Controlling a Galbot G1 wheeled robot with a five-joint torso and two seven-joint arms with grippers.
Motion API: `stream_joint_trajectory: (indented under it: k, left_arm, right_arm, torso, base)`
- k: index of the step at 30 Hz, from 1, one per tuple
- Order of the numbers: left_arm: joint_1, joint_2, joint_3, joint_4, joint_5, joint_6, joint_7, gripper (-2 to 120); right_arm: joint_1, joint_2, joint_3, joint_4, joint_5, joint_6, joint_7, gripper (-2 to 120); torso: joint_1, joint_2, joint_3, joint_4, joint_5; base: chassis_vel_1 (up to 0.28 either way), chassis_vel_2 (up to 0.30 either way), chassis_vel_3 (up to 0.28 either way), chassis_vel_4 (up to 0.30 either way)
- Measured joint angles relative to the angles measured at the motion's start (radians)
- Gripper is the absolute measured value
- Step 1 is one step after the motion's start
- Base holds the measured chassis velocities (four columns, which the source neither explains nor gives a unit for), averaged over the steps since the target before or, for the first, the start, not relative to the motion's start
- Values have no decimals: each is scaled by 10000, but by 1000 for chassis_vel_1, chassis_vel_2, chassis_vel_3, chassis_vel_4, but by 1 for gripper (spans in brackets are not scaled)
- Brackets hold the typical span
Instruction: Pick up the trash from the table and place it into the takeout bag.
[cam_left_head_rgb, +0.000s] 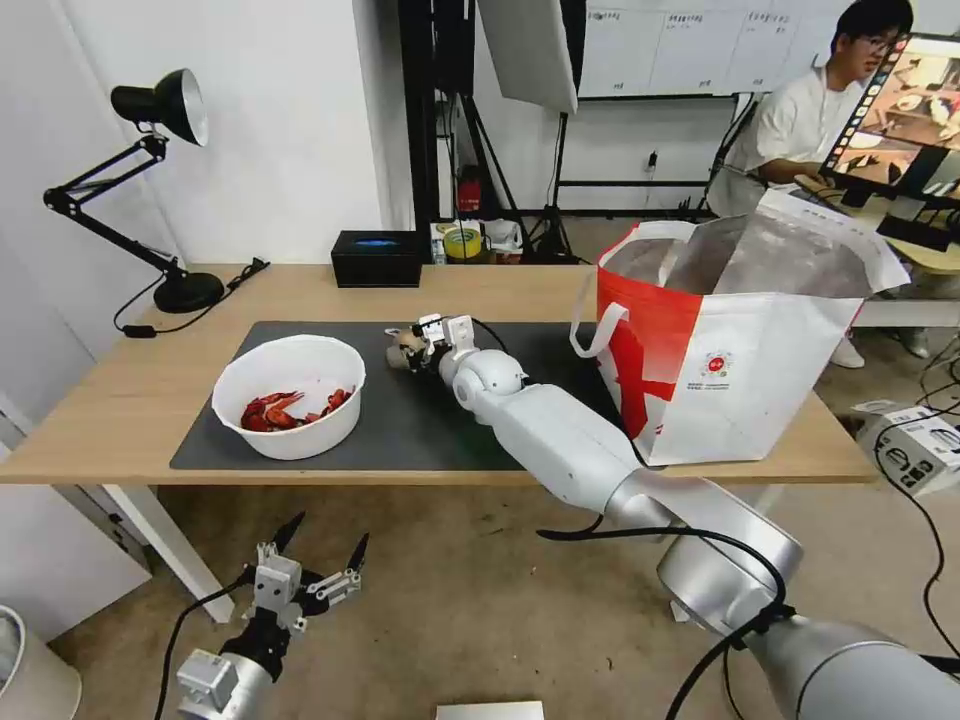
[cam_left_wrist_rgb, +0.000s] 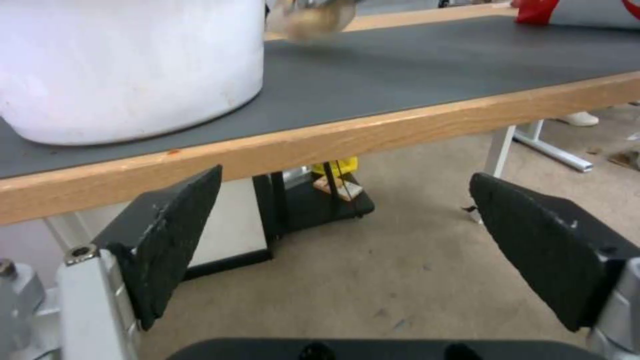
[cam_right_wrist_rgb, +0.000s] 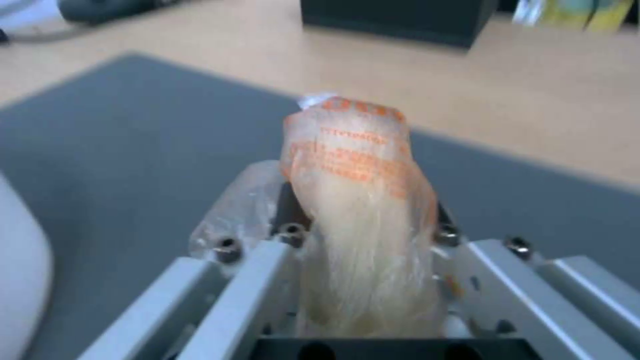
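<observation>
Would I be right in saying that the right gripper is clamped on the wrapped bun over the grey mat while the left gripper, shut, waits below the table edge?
Not quite: the left gripper is open, not shut; the left wrist view shows its fingers spread wide below the table edge. The rest stands: the right gripper is clamped on the wrapped bun over the grey mat.

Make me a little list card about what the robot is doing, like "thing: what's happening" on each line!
right gripper: shut on the wrapped bun, over the dark mat
left gripper: open, low in front of the table, holding nothing
bowl: on the mat, red shells inside
takeout bag: upright and open at the table's right end
black box: at the table's back edge
lamp: back left corner
</observation>
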Motion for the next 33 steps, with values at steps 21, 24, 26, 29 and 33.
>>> stream_joint_trajectory:
  k: [21,24,26,29,33]
  left_arm:
    - [-11,-110,276,-520,10,274,-79,100]
    - [-31,-91,341,-583,4,310,-87,100]
    - [-41,-88,391,-644,-11,324,-89,100]
    - [-40,-175,435,-775,-252,415,-115,100]
    - [-67,-218,524,-831,-403,472,-155,100]
  right_arm:
    - [-5776,-5959,3869,10314,662,1002,609,7]
    - [-6423,-6465,4778,11078,637,1217,533,7]
    - [-6761,-6877,5373,11619,637,1455,530,7]
    - [-6977,-7250,5921,12116,637,1607,659,7]
    - [-7031,-7551,6426,12268,353,1794,964,7]
  torso:
    - [-1,0,-1,-6,4]
    - [-1,1,-2,-8,3]
    - [-1,1,-1,-6,2]
    - [-1,1,-1,-5,1]
    - [-1,1,-1,-4,2]
  base:
    - [0,0,0,0]
    - [0,0,0,0]
    - [0,0,0,0]
    - [0,0,0,0]
    - [0,0,0,0]
